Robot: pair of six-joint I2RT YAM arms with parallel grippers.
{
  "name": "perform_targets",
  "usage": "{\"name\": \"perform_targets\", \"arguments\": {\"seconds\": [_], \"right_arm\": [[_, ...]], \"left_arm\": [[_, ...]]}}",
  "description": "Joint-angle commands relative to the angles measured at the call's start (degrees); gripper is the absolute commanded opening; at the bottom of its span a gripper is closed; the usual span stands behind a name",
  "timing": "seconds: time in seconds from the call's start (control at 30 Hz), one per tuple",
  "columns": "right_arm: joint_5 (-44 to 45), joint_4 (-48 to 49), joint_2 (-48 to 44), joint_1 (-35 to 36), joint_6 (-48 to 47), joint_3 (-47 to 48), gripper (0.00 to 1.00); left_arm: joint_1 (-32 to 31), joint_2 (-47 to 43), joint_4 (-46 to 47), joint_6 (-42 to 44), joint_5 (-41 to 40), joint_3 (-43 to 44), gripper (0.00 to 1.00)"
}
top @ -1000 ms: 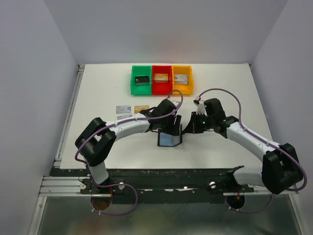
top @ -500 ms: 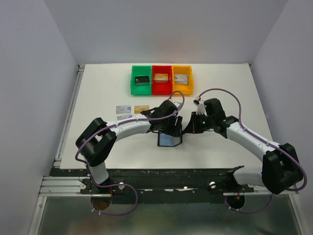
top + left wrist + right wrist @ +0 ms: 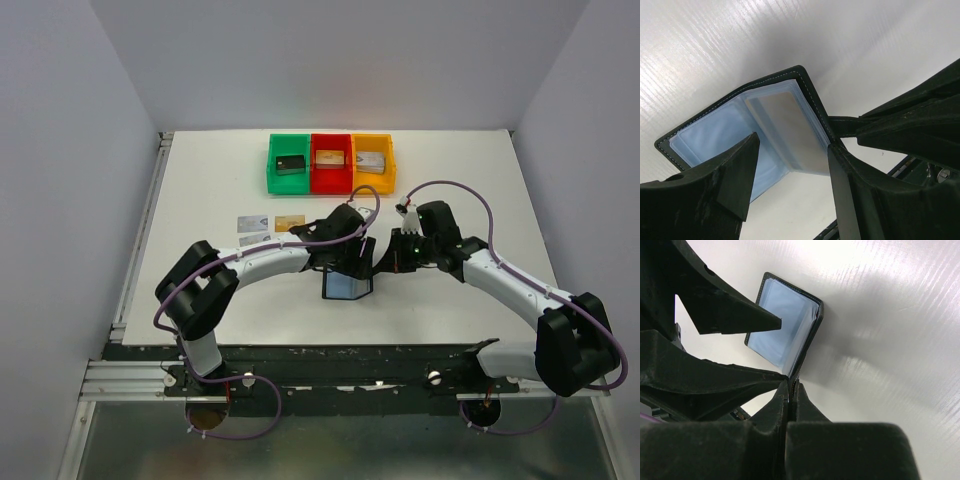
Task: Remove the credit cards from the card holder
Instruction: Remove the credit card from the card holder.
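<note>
The card holder (image 3: 346, 285) lies open at mid-table, blue-grey lining facing up. My right gripper (image 3: 381, 264) is shut on the edge of its right flap, as the right wrist view shows (image 3: 790, 386). My left gripper (image 3: 356, 264) is open just above the wallet, its fingers (image 3: 737, 172) straddling the open inside. A pale card (image 3: 787, 131) sits in a slot of the right flap. The wallet also shows in the right wrist view (image 3: 782, 327). A silver-grey card (image 3: 252, 224) and a tan-gold card (image 3: 289, 222) lie flat on the table to the left.
Green (image 3: 272, 168), red (image 3: 331, 184) and yellow (image 3: 389, 165) bins stand in a row at the back, the green holding a black card holder, the red and yellow holding cards. The two arms meet closely over the wallet. The table's left rail (image 3: 140, 240) runs along the side.
My left gripper has shifted slightly right, closer over the wallet. The right gripper and wallet have held still.
</note>
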Motion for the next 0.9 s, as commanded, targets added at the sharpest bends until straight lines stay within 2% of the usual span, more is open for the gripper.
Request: {"name": "perform_targets", "arguments": {"seconds": [0.0,0.43,0.87], "right_arm": [[-1.39,0.78,0.32,-0.28,-0.54,0.13,0.0],[-1.13,0.78,0.32,-0.28,-0.62,-0.05,0.0],[-0.96,0.96,0.23,-0.36,-0.63,-0.4,0.0]], "left_arm": [[-0.65,-0.23,-0.71,0.58,-0.01,1.5,0.7],[-0.65,1.27,-1.85,0.85,-1.06,1.42,0.69],[-0.47,-1.63,-2.38,0.23,-5.98,-0.96,0.69]]}}
